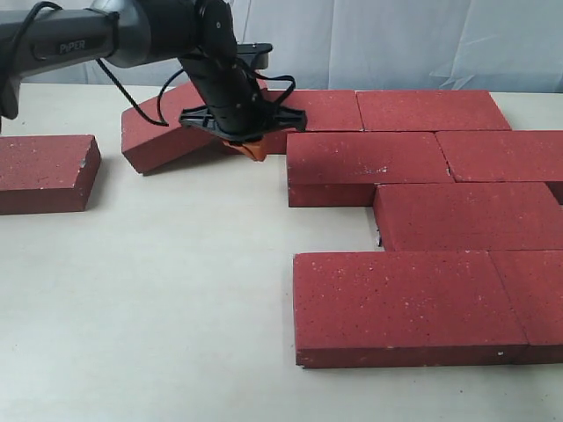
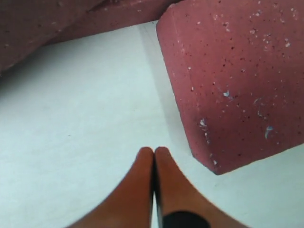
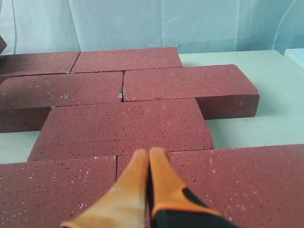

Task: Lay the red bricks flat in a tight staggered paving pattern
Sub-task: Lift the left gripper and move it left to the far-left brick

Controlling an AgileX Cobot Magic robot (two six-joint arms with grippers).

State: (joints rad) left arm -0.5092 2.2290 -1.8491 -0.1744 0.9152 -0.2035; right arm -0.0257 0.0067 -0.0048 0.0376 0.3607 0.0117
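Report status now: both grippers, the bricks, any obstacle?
Left gripper shut, empty, by tilted brick. Right gripper shut, empty, over paved bricks. Tilted brick not flat, one end raised. One loose brick far left, apart.

Closed orange fingertips over the pale table

The left gripper (image 2: 153, 154), its tips pressed together, hovers near a speckled red brick (image 2: 237, 80) corner.

The left arm (image 1: 132, 35) is covering the high end of the tilted brick (image 1: 154, 136), so what that end is resting on is hiding. The lone brick (image 1: 44, 171) is running off the left edge. The right-hand bricks (image 1: 528, 154) are running off the right edge. In the left wrist view, the near brick (image 2: 237, 71) is getting cut off, and the far bricks (image 2: 57, 23) are looking blurry.
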